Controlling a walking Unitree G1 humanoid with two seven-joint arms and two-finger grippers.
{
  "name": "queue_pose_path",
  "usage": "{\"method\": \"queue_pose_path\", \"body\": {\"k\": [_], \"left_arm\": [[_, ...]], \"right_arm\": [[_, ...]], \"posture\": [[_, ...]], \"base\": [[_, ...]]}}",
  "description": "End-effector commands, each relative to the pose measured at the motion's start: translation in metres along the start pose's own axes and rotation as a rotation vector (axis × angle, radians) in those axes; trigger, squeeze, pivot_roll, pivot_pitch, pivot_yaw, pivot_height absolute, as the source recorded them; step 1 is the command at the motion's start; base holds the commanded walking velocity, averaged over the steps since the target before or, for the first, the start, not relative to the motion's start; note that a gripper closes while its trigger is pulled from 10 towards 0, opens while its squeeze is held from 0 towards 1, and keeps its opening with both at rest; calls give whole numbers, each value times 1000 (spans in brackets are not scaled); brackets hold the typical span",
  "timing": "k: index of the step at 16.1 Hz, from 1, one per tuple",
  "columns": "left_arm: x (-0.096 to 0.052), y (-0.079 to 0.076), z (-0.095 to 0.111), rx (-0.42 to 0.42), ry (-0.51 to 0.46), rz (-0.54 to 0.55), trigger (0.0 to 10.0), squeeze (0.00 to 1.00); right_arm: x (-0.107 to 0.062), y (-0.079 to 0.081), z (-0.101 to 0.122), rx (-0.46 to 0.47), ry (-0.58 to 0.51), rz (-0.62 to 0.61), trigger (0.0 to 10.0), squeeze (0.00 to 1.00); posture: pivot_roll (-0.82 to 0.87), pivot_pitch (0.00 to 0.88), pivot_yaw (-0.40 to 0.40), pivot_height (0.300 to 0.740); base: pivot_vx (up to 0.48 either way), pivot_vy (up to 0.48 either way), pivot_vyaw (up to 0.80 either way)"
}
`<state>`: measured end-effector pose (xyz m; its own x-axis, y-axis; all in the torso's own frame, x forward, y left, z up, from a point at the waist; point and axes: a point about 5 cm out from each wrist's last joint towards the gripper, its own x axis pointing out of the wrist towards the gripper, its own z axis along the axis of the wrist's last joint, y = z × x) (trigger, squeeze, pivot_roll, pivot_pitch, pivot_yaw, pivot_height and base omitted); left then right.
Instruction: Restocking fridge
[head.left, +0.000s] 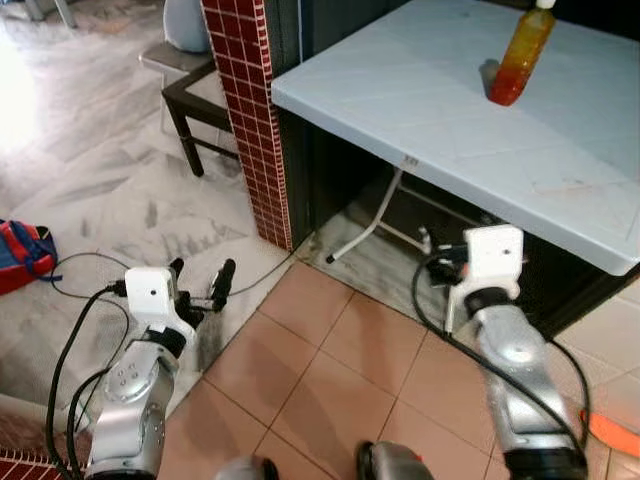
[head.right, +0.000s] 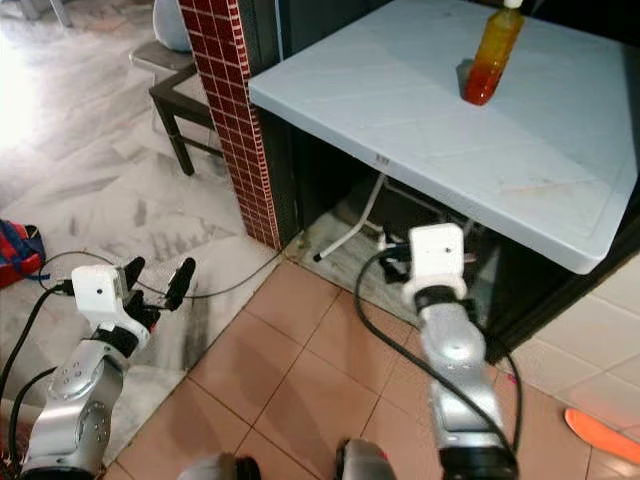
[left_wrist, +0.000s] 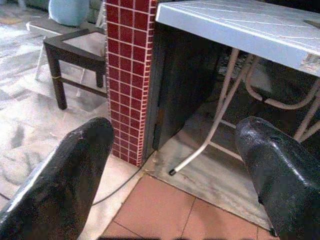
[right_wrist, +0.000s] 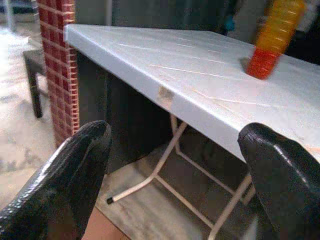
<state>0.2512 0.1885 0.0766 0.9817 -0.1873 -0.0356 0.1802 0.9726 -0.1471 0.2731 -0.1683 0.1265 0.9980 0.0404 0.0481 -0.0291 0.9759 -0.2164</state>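
A bottle (head.left: 522, 48) of orange liquid, red toward its base, with a pale cap, stands upright toward the far side of a white folding table (head.left: 420, 110). My right gripper (right_wrist: 175, 137) is open with nothing between its fingers. It is held just before the table's near edge, and faces the bottle (right_wrist: 274, 37) from a little above table height. My left gripper (head.left: 203, 270) is open too and holds nothing. It hovers over the floor to the left, well away from the table, pointing at the brick pillar.
A red-tiled pillar (head.left: 250, 110) stands at the table's left corner, with a dark stool (head.left: 195, 95) behind it. White folding legs (head.left: 375, 225) run under the table. A cable (head.left: 95, 262) and a red-and-blue bag (head.left: 22, 255) lie on the floor at left.
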Motion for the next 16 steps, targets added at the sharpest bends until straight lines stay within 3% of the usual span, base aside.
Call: {"method": "queue_pose_path", "body": {"k": [1,2,5,9,16], "left_arm": [[0,1,5,9,-16,-6,10000,0],[1,0,5,9,-15,-9,10000,0],[5,1,5,17,-15,-14,10000,0],[8,0,5,24,-14,-36,10000,0],[10,-5,6,23,-21,-44,10000,0]], "right_arm": [[3,2,11,-19,-48,-21,10000,0],[3,2,11,-17,-44,-25,10000,0],[3,4,13,-121,-55,-9,10000,0],[5,0,13,-72,-49,-25,10000,0],[9,-3,16,-16,-67,-62,10000,0]], "posture": [[-56,94,53,740],[-54,96,52,740],[-56,105,56,740],[-58,103,57,740],[-47,100,56,740]], "base": [[0,0,0],[0,0,0],[0,0,0],[404,0,-277],[403,0,-800]]}}
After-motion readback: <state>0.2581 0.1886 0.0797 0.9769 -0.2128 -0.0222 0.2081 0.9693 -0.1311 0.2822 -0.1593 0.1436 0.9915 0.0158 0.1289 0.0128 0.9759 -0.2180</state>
